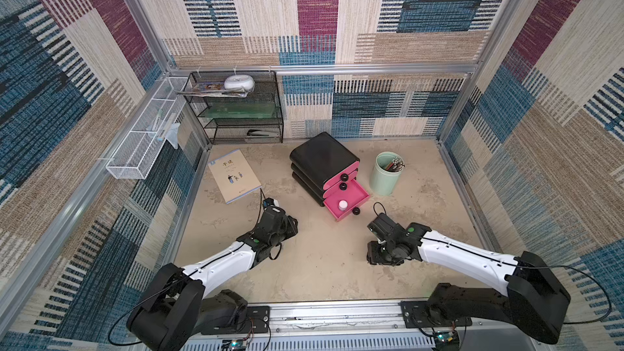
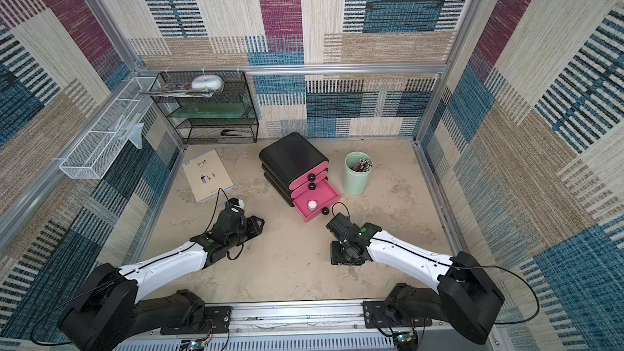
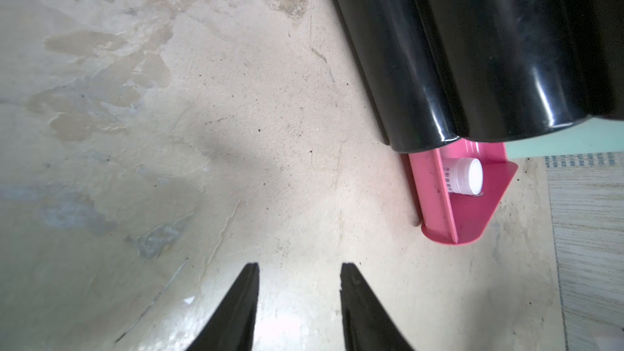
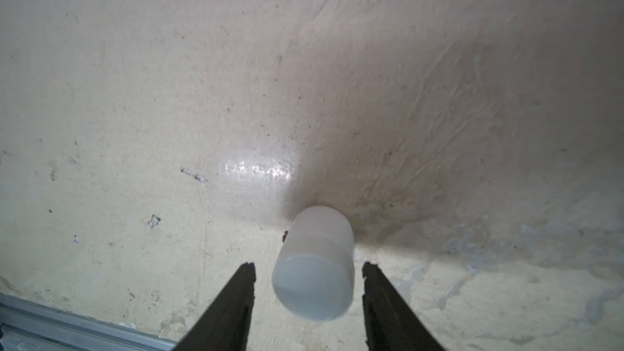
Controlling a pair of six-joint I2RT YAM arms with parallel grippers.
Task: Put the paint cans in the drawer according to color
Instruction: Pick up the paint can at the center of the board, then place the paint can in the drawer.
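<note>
One white-lidded paint jar (image 1: 343, 204) stands upright inside the bottom drawer (image 1: 358, 192) of the black three-tier drawer unit (image 1: 322, 158). It sits toward the drawer's front, close to the round black knob (image 1: 356, 211). The left wrist view shows this jar just beside the pink side wall. The bottom drawer is pulled out over the table (image 1: 320, 265), and the two pink drawers above it are shut

A second white jar (image 4: 317, 280) stands on the bare table and shows only in the right wrist view. It sits between the fingers (image 4: 233, 302) of the right gripper (image 4: 309, 265), with a strip of table visible on either side. The fingers are spread around the jar without touching it and have hold of nothing. In both top views the right gripper points down at the table in front of the open drawer, a little apart from it, and its body hides this jar

The left gripper (image 3: 300, 266) has its fingers partly apart, with only bare table between them. In a top view it lies low on the robot's left of the drawer unit, aimed toward the unit and apart from it

A mint pencil cup (image 1: 384, 177) holding pencils stands near the unit on the robot's right. A pale book (image 1: 233, 175) lies flat on the left. A black wire-mesh rack (image 1: 244, 109) fills the back left corner, and a white wire basket (image 1: 135, 157) hangs along the left wall
</note>
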